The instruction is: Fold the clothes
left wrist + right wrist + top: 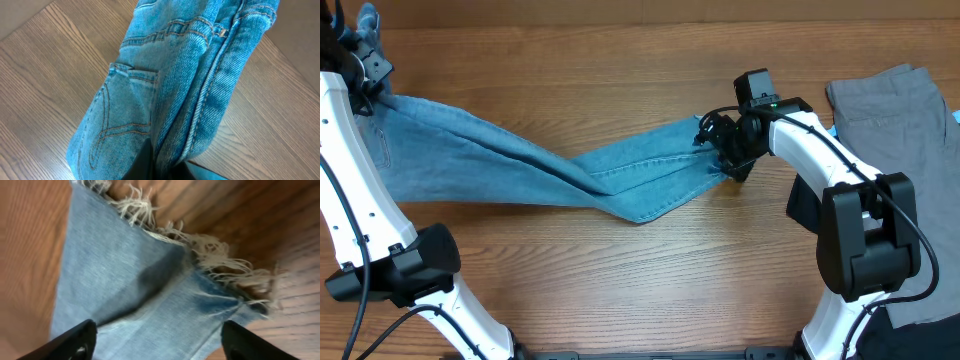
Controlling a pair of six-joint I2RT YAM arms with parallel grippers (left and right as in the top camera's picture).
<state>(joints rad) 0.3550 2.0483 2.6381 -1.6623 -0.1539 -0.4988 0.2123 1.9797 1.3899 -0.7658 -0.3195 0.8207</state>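
right end effector (159, 341) over frayed jeans (520, 165)

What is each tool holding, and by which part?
Left tool grips the jeans at the upper end, by a back pocket. Right tool, open over the frayed hems, holds nothing.

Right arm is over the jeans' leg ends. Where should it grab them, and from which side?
Grip both frayed hems of the jeans together, just inside the fringe, coming straight down from above: the two leg ends lie flat and overlapping, and the open right gripper straddles them.
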